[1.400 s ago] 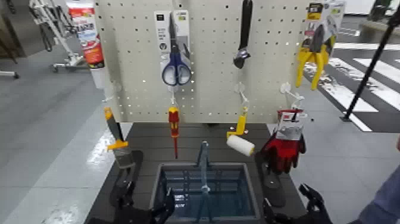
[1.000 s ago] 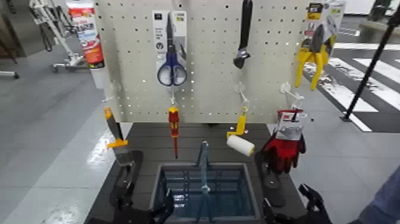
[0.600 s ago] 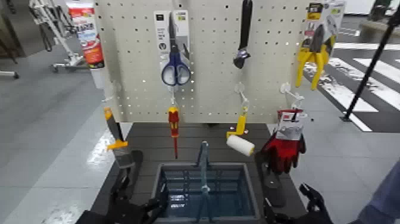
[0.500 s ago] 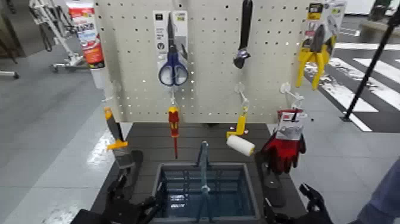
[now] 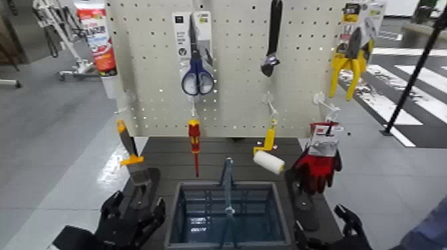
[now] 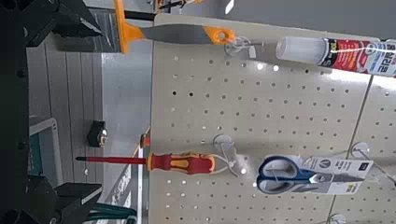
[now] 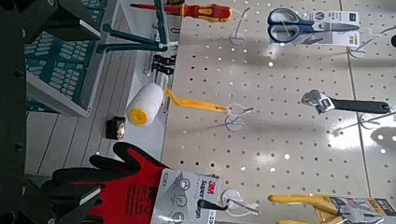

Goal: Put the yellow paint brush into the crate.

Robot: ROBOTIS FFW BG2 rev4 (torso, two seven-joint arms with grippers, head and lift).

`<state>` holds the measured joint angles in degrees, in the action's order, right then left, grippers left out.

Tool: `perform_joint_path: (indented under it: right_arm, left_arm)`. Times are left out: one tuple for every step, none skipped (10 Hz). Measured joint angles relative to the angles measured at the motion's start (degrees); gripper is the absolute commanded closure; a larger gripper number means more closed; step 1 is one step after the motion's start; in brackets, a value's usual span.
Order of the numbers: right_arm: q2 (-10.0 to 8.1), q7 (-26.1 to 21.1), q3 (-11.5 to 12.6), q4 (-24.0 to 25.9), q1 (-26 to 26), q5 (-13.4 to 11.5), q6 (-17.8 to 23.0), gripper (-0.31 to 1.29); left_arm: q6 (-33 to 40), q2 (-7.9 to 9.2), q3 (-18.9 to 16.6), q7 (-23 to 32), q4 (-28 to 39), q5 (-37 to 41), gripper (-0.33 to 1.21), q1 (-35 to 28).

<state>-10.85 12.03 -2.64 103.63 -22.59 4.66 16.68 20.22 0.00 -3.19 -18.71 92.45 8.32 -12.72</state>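
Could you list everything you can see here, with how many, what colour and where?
paint brush: one, grey and orange-yellow, hanging at the board's lower left
screwdriver: one, red and yellow, right of the brush
paint roller: one, white and yellow, right of the screwdriver
gloves: red and black, lower right, number unclear
tube: one, red and white, upper left
scissors: one pair, blue, upper board
wrench: one, black and silver, right of the scissors
pliers: yellow, upper right
pegboard: one, cream, behind
crate: one, blue-grey, below the board
left gripper: one, black, left of the crate
right gripper: one, black, right of the crate
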Motion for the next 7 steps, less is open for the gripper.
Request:
perform_joint_path:
  right_arm:
    - [0.03,0.00,0.00,0.00,0.00,0.00,-0.05,0.15]
    - [0.04,0.01,-0.03,0.00,0.02,0.00,-0.09,0.15]
    - [0.04,0.01,-0.07,0.00,0.07,0.00,-0.19,0.15]
    - [0.08,0.01,-0.08,0.00,0.12,0.00,-0.27,0.15]
    - [0.15,0.04,-0.12,0.00,0.17,0.00,-0.38,0.15]
    - [0.16,0.06,-0.22,-0.05,0.28,0.00,-0.51,0.15]
    - [0.14,0.05,-0.30,-0.08,0.34,0.00,-0.58,0.15]
  left_arm:
    - [-0.27,0.00,-0.95,-0.25,0.03,0.26,0.16,0.33]
    - [-1.25,0.00,-2.05,-0.95,0.14,0.90,0.15,0.80]
    - [-2.24,0.00,-3.02,-1.66,0.18,1.46,0.15,1.24]
    - [-3.29,0.00,-4.12,-2.77,0.19,2.05,0.16,1.70]
    - [-4.93,0.00,-5.50,-4.63,0.20,2.80,0.16,2.45]
    - [-6.72,0.00,-6.93,-6.42,0.20,3.13,0.16,3.40]
    - [-8.69,0.00,-8.32,-8.15,0.20,3.21,0.16,4.36]
